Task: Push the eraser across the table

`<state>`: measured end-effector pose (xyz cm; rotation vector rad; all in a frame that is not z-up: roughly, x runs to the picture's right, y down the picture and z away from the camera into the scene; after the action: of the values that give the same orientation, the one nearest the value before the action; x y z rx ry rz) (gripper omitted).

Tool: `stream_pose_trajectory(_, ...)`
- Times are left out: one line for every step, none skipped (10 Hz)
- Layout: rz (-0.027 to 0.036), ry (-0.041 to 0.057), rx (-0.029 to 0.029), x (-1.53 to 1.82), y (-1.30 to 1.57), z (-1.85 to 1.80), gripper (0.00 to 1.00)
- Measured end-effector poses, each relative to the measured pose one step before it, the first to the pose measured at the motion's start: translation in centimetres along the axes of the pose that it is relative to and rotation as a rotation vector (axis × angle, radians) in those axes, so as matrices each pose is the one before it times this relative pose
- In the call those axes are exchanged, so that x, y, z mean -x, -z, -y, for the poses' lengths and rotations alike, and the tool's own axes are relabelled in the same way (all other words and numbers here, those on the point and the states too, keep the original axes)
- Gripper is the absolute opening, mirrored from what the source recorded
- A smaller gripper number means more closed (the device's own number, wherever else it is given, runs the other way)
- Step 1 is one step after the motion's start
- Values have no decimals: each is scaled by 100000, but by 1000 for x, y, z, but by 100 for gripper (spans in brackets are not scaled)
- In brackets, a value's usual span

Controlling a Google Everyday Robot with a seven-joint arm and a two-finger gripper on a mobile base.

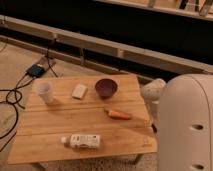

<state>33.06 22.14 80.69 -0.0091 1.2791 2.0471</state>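
The low wooden plank table [60,125] fills the middle of the camera view. No black eraser shows on it; it is hidden or out of view. My gripper [153,124] hangs just off the table's right edge, below the white rounded arm link [152,91], and is largely covered by my white body [187,125]. An orange carrot [118,114] lies on the table closest to the gripper, to its left.
On the table stand a white cup [45,92], a pale beige block [79,91], a dark purple bowl [106,87] and a lying bottle [82,141]. Cables and a blue box [35,70] lie on the floor to the left. A dark wall runs behind.
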Motion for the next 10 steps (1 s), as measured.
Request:
stream_pose_trajectory(-19,77,-27,-42,-19,-26,80)
stream_pose_trajectory(125,235,74,-31,74,-146,80)
stream_pose_trajectory(167,289,621,-65,97,-110,80)
stream_pose_trajectory(1505,2904,6093,-577,1155,-1248,80)
stream_pose_trajectory(1517,3817,6051,-638,1212,-1365,80)
stream_pose_trajectory(1941,5828,8510,-1061,1651,-1869,80)
stream_pose_trajectory(3022,8325,11011,-1452,2246,-2332,80)
stream_pose_trajectory(1278,3558,4117,-599,876,-964,80)
stream_pose_trajectory(1221,2678,3398,-386,715,-941,80)
stream_pose_trajectory(249,518,729,-55,93,-255,80)
